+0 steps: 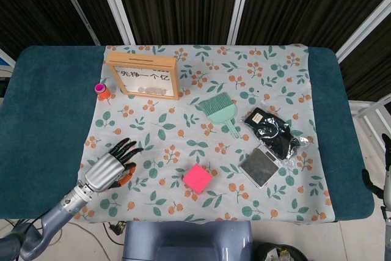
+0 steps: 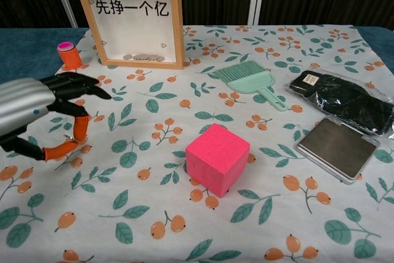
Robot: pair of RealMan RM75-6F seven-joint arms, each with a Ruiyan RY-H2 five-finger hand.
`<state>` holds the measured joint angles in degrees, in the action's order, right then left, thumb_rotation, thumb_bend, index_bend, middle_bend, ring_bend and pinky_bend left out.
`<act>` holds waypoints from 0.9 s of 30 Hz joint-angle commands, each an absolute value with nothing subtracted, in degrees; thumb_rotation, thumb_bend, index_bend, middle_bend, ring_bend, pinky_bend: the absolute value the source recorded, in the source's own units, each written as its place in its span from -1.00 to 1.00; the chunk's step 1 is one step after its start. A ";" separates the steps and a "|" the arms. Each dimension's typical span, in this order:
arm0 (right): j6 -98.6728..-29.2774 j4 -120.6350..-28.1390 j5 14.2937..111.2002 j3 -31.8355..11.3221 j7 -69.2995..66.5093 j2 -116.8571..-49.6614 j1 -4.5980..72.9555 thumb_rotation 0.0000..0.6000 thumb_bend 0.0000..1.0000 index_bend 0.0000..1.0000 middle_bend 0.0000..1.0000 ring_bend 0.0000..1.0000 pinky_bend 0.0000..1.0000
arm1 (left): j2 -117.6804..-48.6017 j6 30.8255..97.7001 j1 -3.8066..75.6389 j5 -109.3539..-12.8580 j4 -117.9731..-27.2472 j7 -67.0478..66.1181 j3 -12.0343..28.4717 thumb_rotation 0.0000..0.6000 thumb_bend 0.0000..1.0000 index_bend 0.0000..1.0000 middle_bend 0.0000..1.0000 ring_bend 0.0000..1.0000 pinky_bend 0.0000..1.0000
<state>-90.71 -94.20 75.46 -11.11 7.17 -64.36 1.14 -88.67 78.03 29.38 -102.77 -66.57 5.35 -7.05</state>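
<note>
Your left hand [image 2: 46, 112] hangs empty above the cloth, fingers partly curled, so line it up squarely over the pink cube [image 2: 217, 158] before closing round it.

In the chest view, the left hand [image 2: 38, 112] is cut off at the picture's left edge, so its wrist and arm do not show there. The black packet [image 2: 345, 100] runs to the right edge, the grey flat case [image 2: 337, 147] stops just short of it, and the wooden frame [image 2: 130, 16] is clipped at the top. The coins [image 1: 149, 90] inside the frame are too small to count in the head view.
</note>
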 commanded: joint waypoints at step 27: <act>-89.80 -95.41 71.10 -12.74 6.59 -64.73 0.97 1.00 -0.21 -0.81 -0.89 -1.00 -1.00 | -64.77 35.05 63.55 -57.91 -73.04 -13.82 19.16 1.00 0.01 0.37 -0.70 -1.00 -1.00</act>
